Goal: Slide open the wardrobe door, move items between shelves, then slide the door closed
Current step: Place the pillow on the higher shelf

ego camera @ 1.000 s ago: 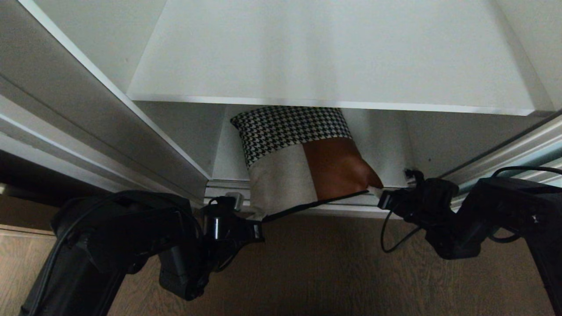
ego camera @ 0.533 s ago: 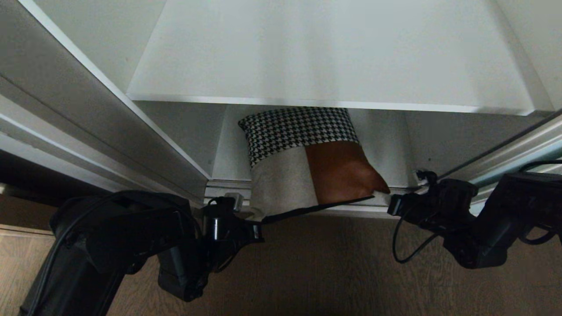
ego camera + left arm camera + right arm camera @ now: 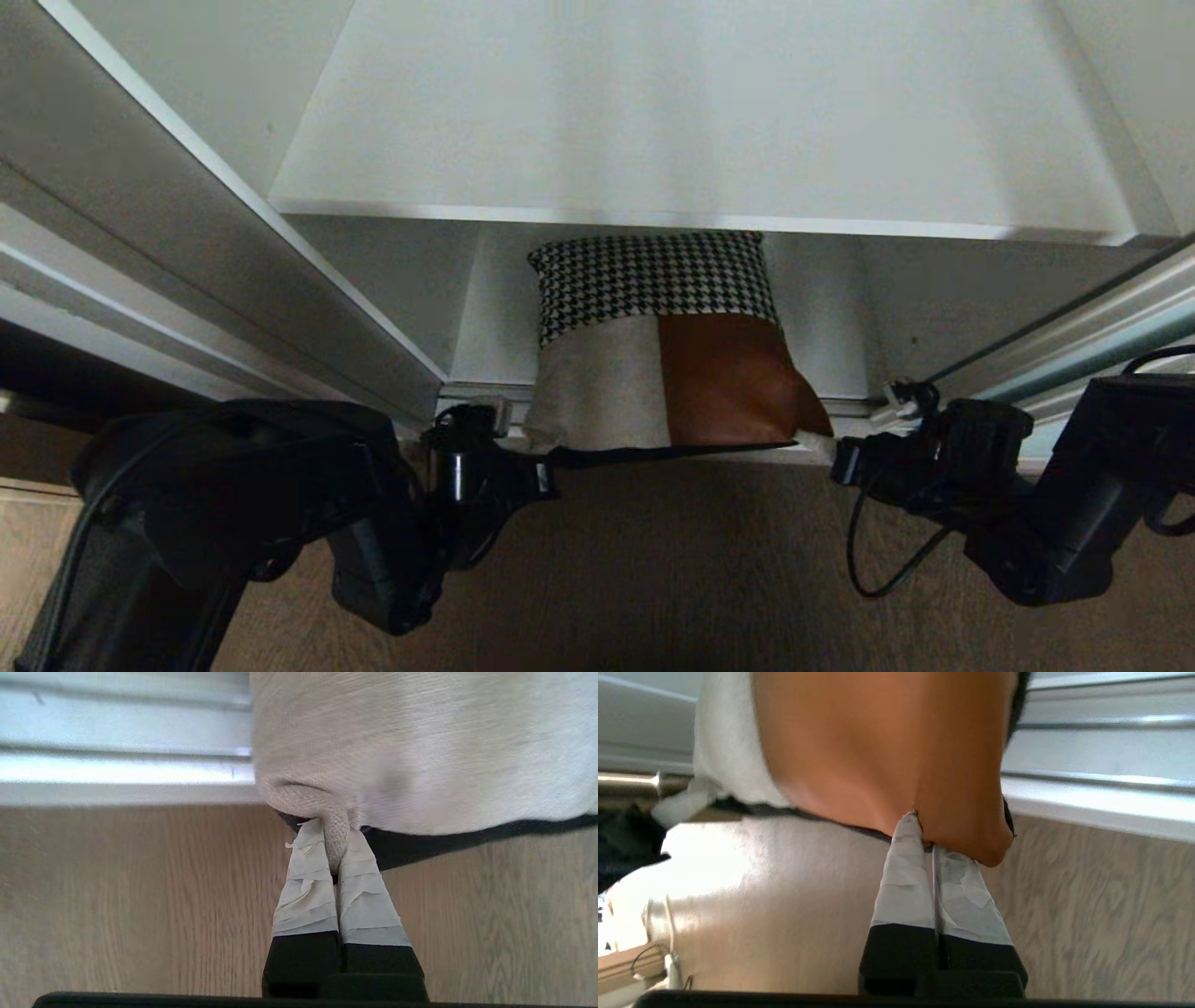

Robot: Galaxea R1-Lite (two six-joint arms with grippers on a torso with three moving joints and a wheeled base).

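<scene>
The head view is dim and flat, brightest on the white shelf [image 3: 700, 121] across the upper middle of the frame, while the lower corners sink into near-black where the arms lose all detail. Both wrist views are much brighter: a glare band runs along the metal track [image 3: 121, 772] in the upper left of the left wrist frame. In the right wrist frame the pale surface at lower left is washed out, and the cushion [image 3: 878, 751] at top is soft and out of focus.
</scene>
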